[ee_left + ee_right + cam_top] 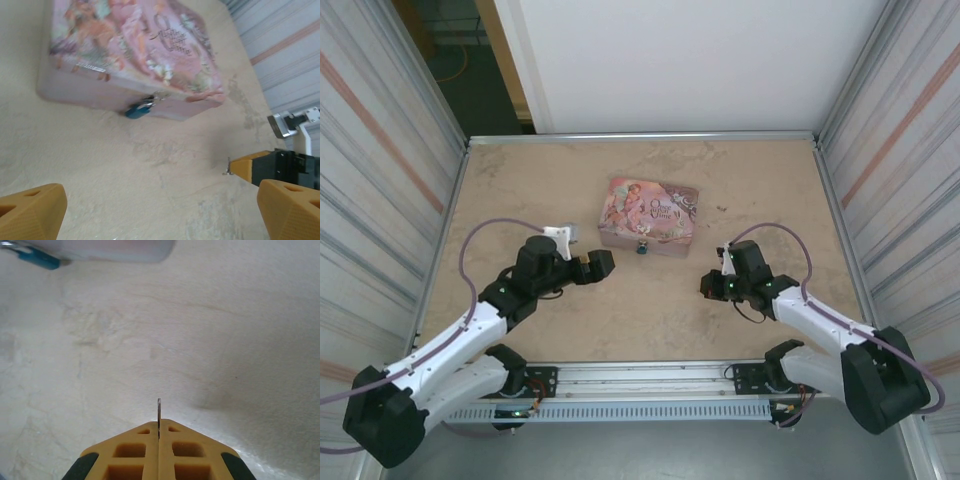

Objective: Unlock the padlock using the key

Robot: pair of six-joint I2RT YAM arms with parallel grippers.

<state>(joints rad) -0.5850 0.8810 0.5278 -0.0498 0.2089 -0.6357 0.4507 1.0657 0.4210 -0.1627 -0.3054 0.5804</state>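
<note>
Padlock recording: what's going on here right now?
The right gripper is shut on a small metal key, whose tip pokes out ahead. It is over the table, short of the blue padlock. The padlock sits at the front of the pink tin box, with no key in it yet. The left gripper is open and empty, near the box's left front corner.

1. Ahead of the right gripper's (159, 429) shut jaws, bare table (210, 340) is lying open up to the tin box (115, 247).
2. The key (159, 412) is sticking out past those jaws, filling the gap between them.
3. Ahead-left of them, the padlock (37, 259) is sitting against the box front; the box is blocking passage beyond.
4. Between the left gripper's (160, 215) wide jaws, table is showing free. The box wall is barring the way ahead, and the right gripper is crowding the space to their right.
5. Corrugated walls (890, 130) are closing off the outer side of each gripper.
</note>
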